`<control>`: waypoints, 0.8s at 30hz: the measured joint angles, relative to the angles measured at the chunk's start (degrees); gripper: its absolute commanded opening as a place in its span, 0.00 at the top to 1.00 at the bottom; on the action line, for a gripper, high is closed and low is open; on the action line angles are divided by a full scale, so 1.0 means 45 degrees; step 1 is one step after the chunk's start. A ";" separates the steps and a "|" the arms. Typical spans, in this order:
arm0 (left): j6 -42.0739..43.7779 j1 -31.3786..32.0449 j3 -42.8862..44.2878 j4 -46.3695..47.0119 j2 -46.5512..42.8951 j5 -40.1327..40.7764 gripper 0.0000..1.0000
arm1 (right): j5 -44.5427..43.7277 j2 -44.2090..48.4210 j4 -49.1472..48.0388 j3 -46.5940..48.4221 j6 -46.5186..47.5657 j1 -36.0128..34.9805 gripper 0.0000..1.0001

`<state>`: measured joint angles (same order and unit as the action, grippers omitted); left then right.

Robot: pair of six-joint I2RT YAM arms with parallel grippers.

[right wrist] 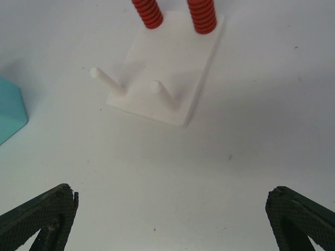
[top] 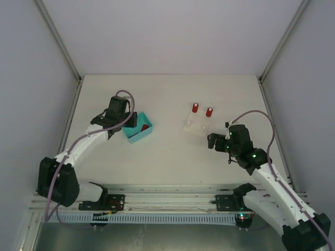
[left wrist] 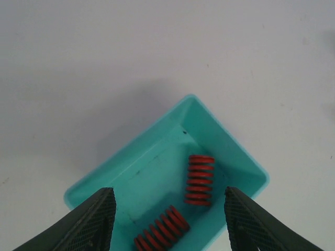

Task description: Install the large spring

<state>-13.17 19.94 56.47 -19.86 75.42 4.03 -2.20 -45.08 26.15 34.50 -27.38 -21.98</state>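
Left fingers [left wrist: 99, 219] are about half open and nothing is held. The left gripper [left wrist: 168, 193] is hung right over the tray [left wrist: 222, 138], on the left of the table [top: 167, 157]. Two red coils are seen loose on the tray floor: the right spring [left wrist: 200, 180], close to the right finger, and the near spring [left wrist: 159, 230], low between the fingers. The near spring looks like the bigger one, so it's probably the target, but that can't be called for sure.

The right gripper [right wrist: 170, 201] is opened wide, empty, and parked just near of the white base [right wrist: 172, 63] on the right. The seated springs [right wrist: 147, 13] are found on its far pegs, and the two bare pegs [right wrist: 107, 81] are left free.

So the pick is judged to be the step in hand. Next, a drop into the tray is called for, with the coil pinched across its sides and the tray walls kept clear.
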 measured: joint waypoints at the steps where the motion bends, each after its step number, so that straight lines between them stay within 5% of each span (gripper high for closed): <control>1: 0.0112 -0.0068 0.0087 -0.0121 0.0238 -0.0175 0.45 | -0.0165 0.0000 0.0253 0.0185 0.0000 0.0000 0.01; 10: 0.2050 -0.0510 0.1613 -0.1467 0.2744 -0.1972 0.62 | -0.1370 -0.0058 0.2735 0.2025 -0.0243 0.0000 0.00; 24: 0.2895 -0.0544 0.2618 -0.2380 0.4658 -0.3963 0.63 | -0.2448 -0.0971 0.4639 0.3823 -0.0457 -0.0005 0.00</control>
<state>-0.14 17.50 68.25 -30.57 96.38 -13.80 -13.21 -49.45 47.03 51.70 -29.43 -22.00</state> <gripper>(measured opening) 0.377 0.998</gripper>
